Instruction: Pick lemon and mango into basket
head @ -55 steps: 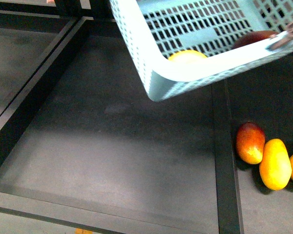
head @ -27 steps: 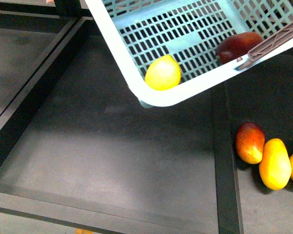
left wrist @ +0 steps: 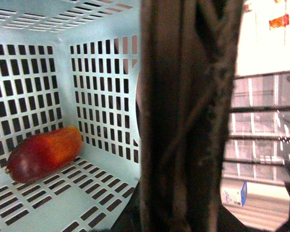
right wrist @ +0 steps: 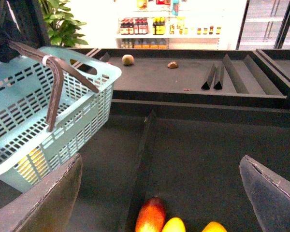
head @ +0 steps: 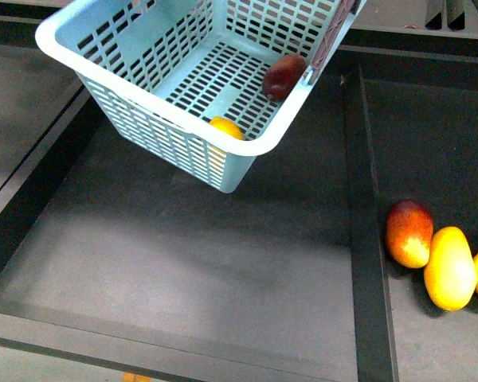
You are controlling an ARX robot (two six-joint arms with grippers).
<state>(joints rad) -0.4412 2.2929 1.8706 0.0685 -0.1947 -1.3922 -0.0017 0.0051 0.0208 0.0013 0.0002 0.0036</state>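
Observation:
The pale turquoise basket (head: 143,127) hangs tilted above the dark shelf bin, at the upper left of the front view. The yellow lemon (head: 225,127) lies in its lowest corner, and the dark red mango (head: 284,76) rests by the right-hand wall. My left gripper (left wrist: 179,217) is shut on the basket's brown swing handle (left wrist: 188,116), which fills the left wrist view beside the mango (left wrist: 43,152). That gripper is outside the front view. My right gripper (right wrist: 159,193) is open and empty, over the neighbouring bin to the right of the basket (right wrist: 82,111).
A red-and-orange mango (head: 408,232) and yellow mangoes (head: 450,267) lie in the right bin, behind a black divider (head: 366,239). They also sit just below my right gripper's fingers (right wrist: 43,203). Two small fruits (right wrist: 128,59) lie on a shelf further back.
The basket has swung left and away from the front camera, and its open top now faces it. The lemon and mango have shifted inside it.

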